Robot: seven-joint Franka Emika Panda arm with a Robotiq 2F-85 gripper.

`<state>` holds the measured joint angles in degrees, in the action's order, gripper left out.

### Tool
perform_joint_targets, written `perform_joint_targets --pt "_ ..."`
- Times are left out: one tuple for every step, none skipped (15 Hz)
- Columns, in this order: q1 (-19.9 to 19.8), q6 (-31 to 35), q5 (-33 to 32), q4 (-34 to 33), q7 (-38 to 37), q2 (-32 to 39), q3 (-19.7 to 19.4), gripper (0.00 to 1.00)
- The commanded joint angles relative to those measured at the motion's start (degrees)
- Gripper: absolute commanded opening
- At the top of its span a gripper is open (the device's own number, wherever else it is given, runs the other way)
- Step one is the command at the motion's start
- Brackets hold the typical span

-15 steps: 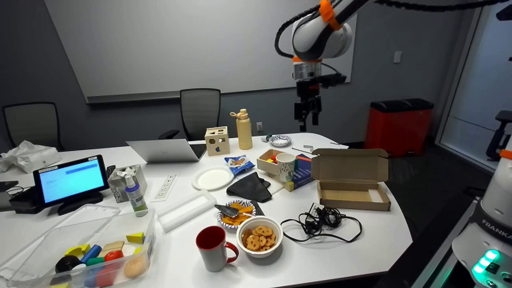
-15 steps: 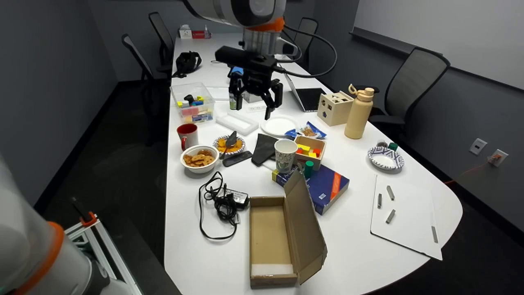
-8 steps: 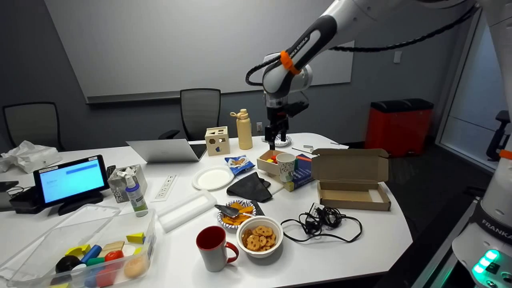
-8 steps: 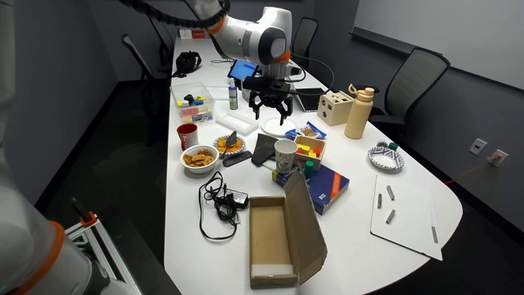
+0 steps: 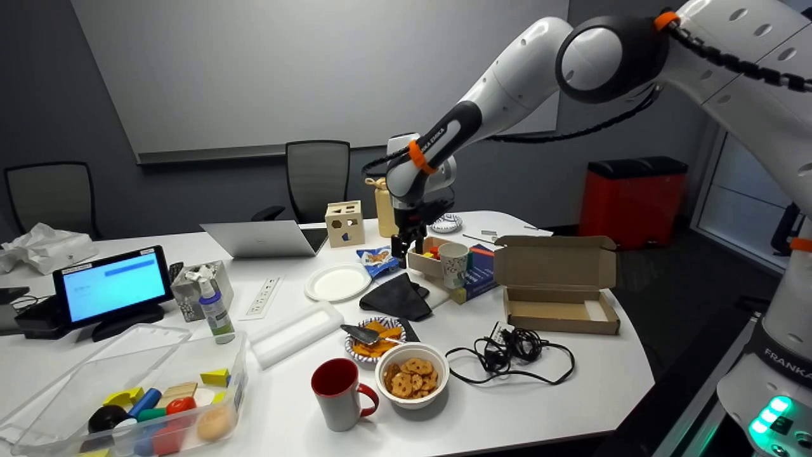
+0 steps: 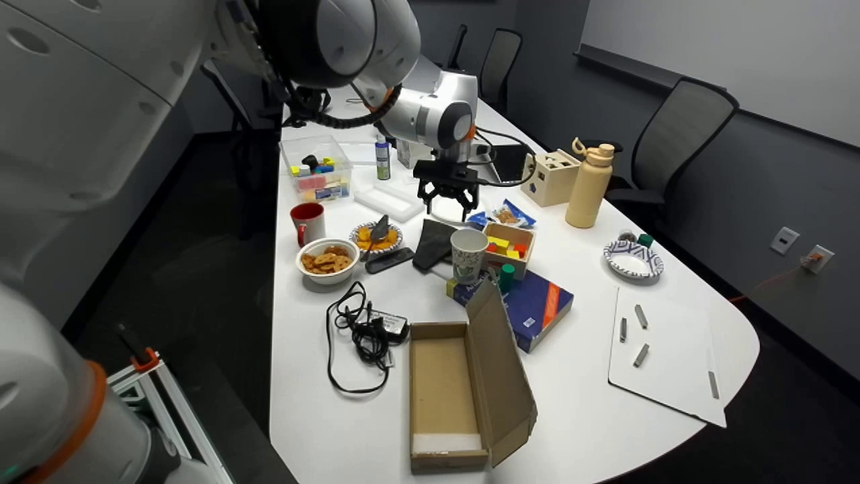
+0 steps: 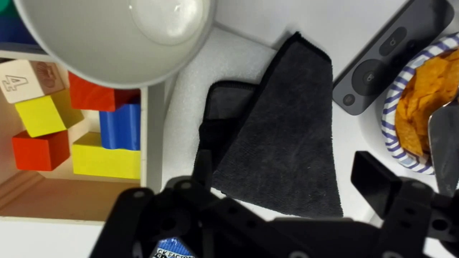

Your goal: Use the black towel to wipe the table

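The black towel point(image 5: 394, 297) lies folded on the white table point(image 5: 520, 409), partly on a thin white sheet; it also shows in an exterior view point(image 6: 433, 243). In the wrist view the towel point(image 7: 287, 132) fills the middle, with its fold toward the tray side. My gripper point(image 7: 287, 169) is open and empty, its fingers spread on either side of the towel's near end in that view. In both exterior views the gripper point(image 5: 408, 252) point(image 6: 447, 212) hangs pointing down above the table, over the towel's plate-side end and apart from it.
A paper cup point(image 7: 118, 39) and a wooden tray of blocks point(image 7: 154, 136) stand close to one side of the towel. A remote point(image 7: 369, 75) and a bowl of chips point(image 7: 391, 118) lie on the other. A plate point(image 5: 336, 283) and blue snack bag point(image 5: 380, 261) are nearby.
The arm has reached farther out and come down, bringing the open gripper from high in the air to a low position near the towel. The objects on the table have not moved.
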<state>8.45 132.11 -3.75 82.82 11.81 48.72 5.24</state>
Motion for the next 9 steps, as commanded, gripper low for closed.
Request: perform_joint_targets --pt "0.5 -2.6 -0.6 -10.5 0.4 8.5 0.7 1.00" --pt "0.6 -2.8 -0.5 -11.7 0.6 10.0 0.9 1.00" --pt "0.7 -3.1 -0.5 -12.5 0.4 11.0 0.9 1.00" --pt "0.8 -3.3 -0.5 -13.5 0.6 12.3 0.9 1.00" --pt "1.0 -3.5 -0.6 -14.2 0.5 13.3 0.9 1.00" --pt "1.0 -3.7 -0.5 -14.8 0.5 14.2 0.9 1.00" --pt "1.3 -3.4 -0.7 -15.3 0.3 15.1 0.7 1.00" --pt "1.3 -3.4 -0.7 -15.7 0.2 15.8 0.7 1.00" --pt "1.5 -3.1 -0.8 -16.1 0.0 16.5 0.5 1.00"
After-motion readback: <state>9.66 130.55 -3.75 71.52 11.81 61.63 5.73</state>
